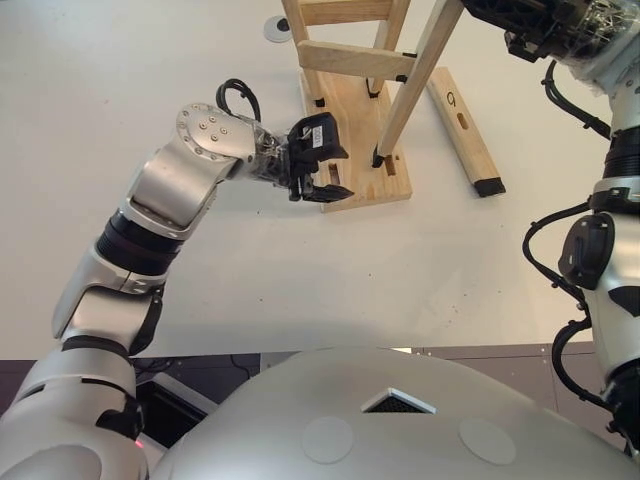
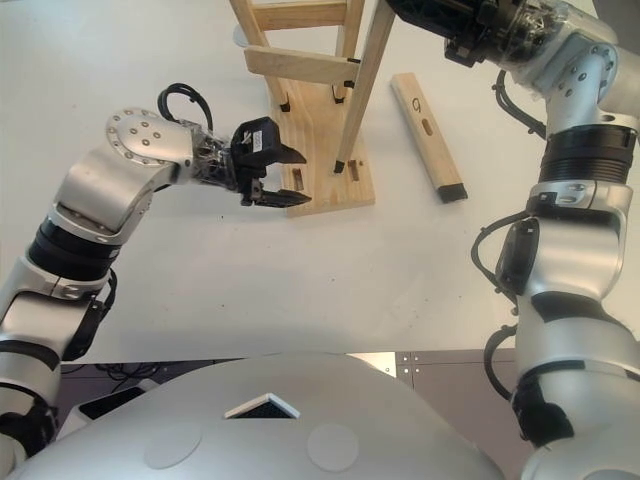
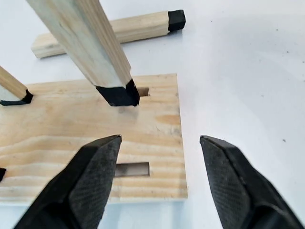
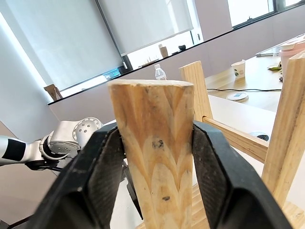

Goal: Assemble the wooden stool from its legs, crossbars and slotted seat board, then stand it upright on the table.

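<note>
Wrist views: right hand (image 4: 155, 138) clamps leg (image 4: 152, 105); left hand (image 3: 159, 143) released over seat board (image 3: 71, 138).

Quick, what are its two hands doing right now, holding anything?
Left hand: open, empty, by the seat board.
Right hand: closed on a wooden leg.

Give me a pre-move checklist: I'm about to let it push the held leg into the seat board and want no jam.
1. Grip: right end effector shut on held leg: ok.
2. Alignment: black tip square over its slot: not ok, tilted, at the slot's edge.
3. Bracing: left end effector holding seat board: not ok, open at the board's near corner.
4. Obstruction: near slot empty: ok.
5. Clearance: spare leg apart from the board: ok.
</note>
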You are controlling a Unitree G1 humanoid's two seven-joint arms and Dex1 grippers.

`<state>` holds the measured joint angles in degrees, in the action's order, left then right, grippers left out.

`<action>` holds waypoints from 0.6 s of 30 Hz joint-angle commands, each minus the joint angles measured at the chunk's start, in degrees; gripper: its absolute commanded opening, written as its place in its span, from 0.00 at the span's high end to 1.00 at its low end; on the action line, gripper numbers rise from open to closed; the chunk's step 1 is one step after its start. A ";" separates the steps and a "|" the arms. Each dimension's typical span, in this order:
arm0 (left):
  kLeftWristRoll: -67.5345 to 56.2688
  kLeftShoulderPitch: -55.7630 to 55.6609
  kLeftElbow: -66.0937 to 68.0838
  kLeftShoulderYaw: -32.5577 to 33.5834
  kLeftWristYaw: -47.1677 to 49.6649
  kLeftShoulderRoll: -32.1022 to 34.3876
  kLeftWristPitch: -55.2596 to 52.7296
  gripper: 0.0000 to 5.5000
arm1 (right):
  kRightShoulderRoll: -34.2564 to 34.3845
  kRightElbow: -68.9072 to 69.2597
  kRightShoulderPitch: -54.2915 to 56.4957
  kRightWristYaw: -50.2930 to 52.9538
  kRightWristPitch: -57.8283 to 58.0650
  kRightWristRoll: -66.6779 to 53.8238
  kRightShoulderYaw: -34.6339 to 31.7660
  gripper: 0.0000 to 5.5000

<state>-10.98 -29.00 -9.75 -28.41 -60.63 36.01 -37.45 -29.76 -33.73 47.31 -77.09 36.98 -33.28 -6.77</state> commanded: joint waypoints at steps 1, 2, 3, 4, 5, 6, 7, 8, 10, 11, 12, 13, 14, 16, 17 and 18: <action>1.27 1.35 1.54 -1.41 -1.58 1.20 -0.19 0.45 | 0.46 0.45 0.42 0.55 0.16 -0.16 -0.55 0.62; 1.30 1.54 2.51 -1.40 -1.09 0.23 0.07 0.45 | 0.46 0.25 0.59 0.57 0.10 -0.15 -0.60 0.62; 1.61 1.59 3.50 -1.56 -0.55 -0.61 0.44 0.45 | 0.46 0.11 0.72 0.59 0.07 -0.16 -0.63 0.62; 1.55 1.66 4.28 -1.43 -0.02 -1.68 0.70 0.45 | 0.42 -0.01 0.83 0.56 0.06 -0.16 -0.63 0.62; 1.21 1.62 4.82 -1.01 0.38 -2.74 0.68 0.45 | 0.41 -0.10 0.93 0.55 0.08 -0.15 -0.62 0.62; 1.01 1.60 5.11 -0.66 0.73 -3.54 0.61 0.45 | 0.39 -0.27 1.07 0.46 0.05 -0.12 -0.58 0.62; 1.28 1.46 5.31 -0.67 0.87 -3.87 0.81 0.45 | 0.38 -0.38 1.20 0.40 0.05 -0.07 -0.51 0.62; 1.73 1.40 5.46 -0.83 1.05 -4.01 1.09 0.45 | 0.37 -0.52 1.33 0.29 0.01 -0.01 -0.44 0.62; 4.13 1.20 6.05 -2.55 1.01 -3.30 2.42 0.45 | 0.47 -0.78 1.56 0.18 -0.16 0.17 -0.24 0.62; 5.95 0.84 5.84 -4.29 0.35 -2.48 3.00 0.45 | 0.47 -0.76 1.60 0.16 -0.17 0.21 -0.16 0.62; 7.49 0.45 5.62 -5.74 -0.46 -1.78 3.41 0.45 | 0.48 -0.65 1.57 0.20 -0.15 0.23 -0.12 0.62; 9.11 -0.14 5.49 -7.12 -1.43 -1.08 3.88 0.45 | 0.47 -0.50 1.53 0.25 -0.15 0.23 -0.10 0.62; 10.77 -0.95 5.78 -8.55 -2.47 -0.40 4.47 0.45 | 0.50 -0.32 1.47 0.37 -0.20 0.20 -0.16 0.62; 14.35 -2.47 8.71 -11.26 -4.18 0.41 6.45 0.45 | 0.72 0.07 1.39 0.76 -0.35 -0.08 -0.53 0.62; 16.08 -2.80 10.90 -12.57 -4.61 0.55 7.58 0.45 | 0.82 0.18 1.32 0.86 -0.47 -0.16 -0.62 0.62; 17.92 -2.88 12.83 -13.80 -4.82 0.88 8.96 0.45 | 0.88 0.27 1.28 0.89 -0.57 -0.20 -0.65 0.62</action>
<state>2.32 -32.54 -1.81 -39.15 -64.84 34.72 -29.03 -29.67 -34.18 47.44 -76.60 36.78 -33.23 -6.75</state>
